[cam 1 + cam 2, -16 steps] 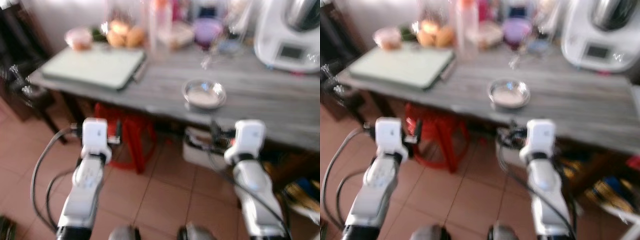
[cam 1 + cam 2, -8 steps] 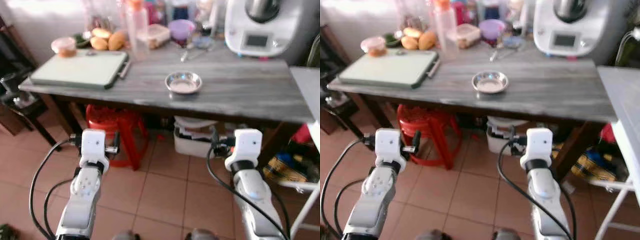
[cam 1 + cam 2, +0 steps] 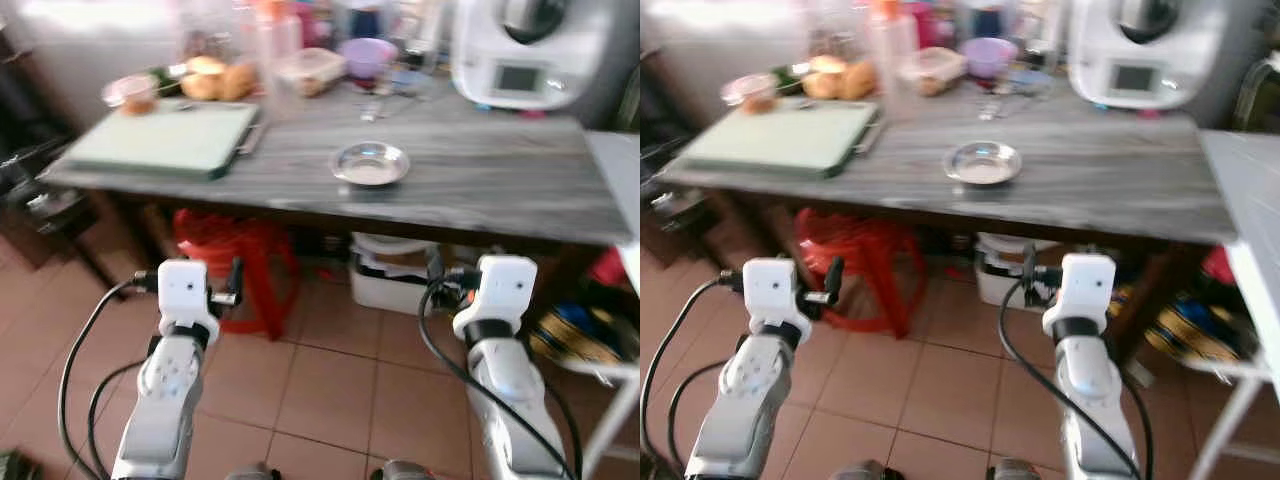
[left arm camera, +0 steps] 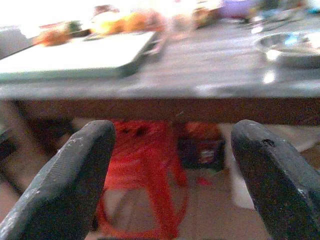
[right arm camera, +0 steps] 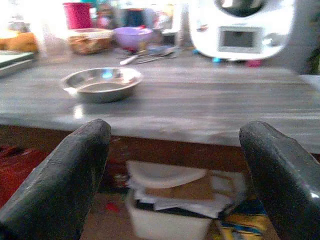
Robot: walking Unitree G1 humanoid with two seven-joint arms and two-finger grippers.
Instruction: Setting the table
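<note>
A small steel bowl [image 3: 370, 164] sits empty near the middle of a grey wooden table [image 3: 480, 190], close to its front edge. Loose cutlery [image 3: 381, 103] lies behind it. Both my arms are held out low before the table, a little above its top and short of its edge. My left gripper [image 4: 170, 185] is open with nothing between its fingers; it faces the table edge left of the bowl [image 4: 290, 47]. My right gripper [image 5: 175, 180] is also open and empty, with the bowl [image 5: 101, 83] ahead and to its left.
A pale green cutting board [image 3: 165, 138] lies on the table's left end, with fruit, jars and a purple bowl [image 3: 367, 55] behind. A white kitchen machine [image 3: 520, 50] stands back right. Under the table are a red stool [image 3: 235, 255] and a white bin [image 3: 390, 285]. Tiled floor lies between.
The whole picture has shifted and sharpened as the camera moved; the table now sits squarer and a little farther off. The bowl stays in place and both arms have moved a little.
</note>
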